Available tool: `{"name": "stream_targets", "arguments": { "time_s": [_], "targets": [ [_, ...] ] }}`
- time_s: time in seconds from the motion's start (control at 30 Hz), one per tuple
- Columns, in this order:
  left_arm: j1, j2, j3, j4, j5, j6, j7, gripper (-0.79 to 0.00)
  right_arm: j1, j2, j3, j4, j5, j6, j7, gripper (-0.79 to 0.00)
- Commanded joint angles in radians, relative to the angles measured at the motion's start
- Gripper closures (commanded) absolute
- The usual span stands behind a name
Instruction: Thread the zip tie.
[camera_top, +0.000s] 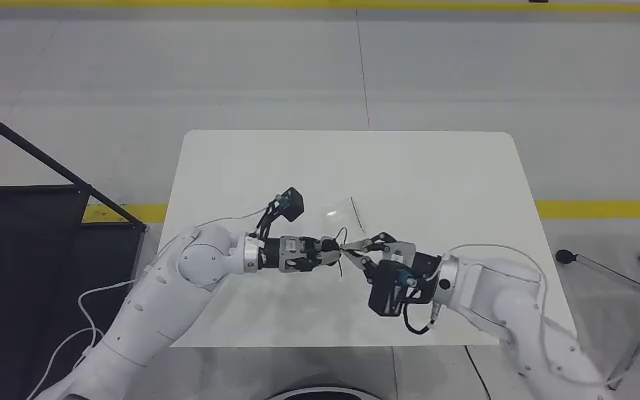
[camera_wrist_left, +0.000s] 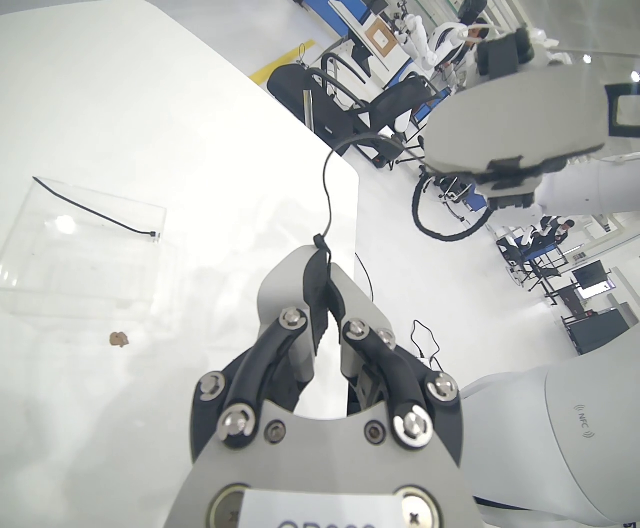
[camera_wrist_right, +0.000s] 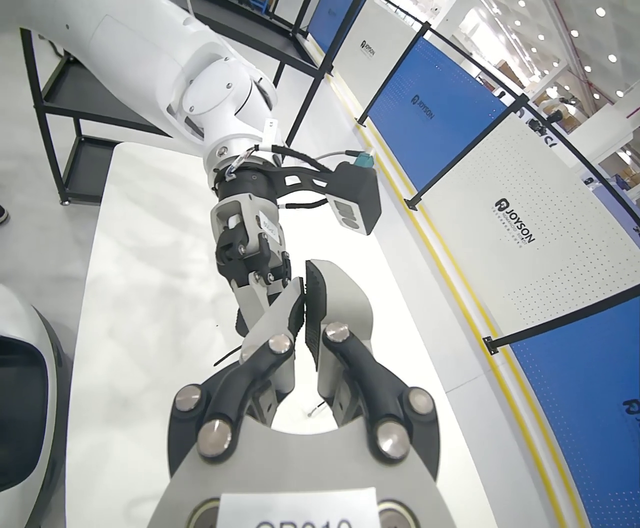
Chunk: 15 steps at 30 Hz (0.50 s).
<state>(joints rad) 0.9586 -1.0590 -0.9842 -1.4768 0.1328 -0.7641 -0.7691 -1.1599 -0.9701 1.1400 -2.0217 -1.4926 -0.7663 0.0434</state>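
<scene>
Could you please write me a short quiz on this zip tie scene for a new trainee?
1. True or false: the left end effector is shut on a black zip tie.
2. Where does the spare zip tie lie? A) on the clear tray B) on the floor C) on a chair
3. Fill in: the small brown scrap lies on the white ____.
Key: 1 true; 2 A; 3 table.

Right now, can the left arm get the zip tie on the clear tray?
Probably not yet: the tray zip tie lies close, unobstructed, but the left gripper is shut on another zip tie.
</scene>
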Motion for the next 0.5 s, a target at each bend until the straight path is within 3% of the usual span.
{"name": "stream_targets", "arguments": {
  "time_s": [0.0,0.47],
  "targets": [
    [0.001,0.0,-0.002,0.001,-0.003,0.003,0.007,0.0,0.004,0.0,-0.007,-0.001,-0.012,-0.013,0.003,0.0],
    [0.003,0.001,-0.001,0.001,-0.006,0.016,0.017,0.0,0.033,0.0,-0.05,-0.007,-0.083,-0.132,-0.045,0.0]
  ]
}}
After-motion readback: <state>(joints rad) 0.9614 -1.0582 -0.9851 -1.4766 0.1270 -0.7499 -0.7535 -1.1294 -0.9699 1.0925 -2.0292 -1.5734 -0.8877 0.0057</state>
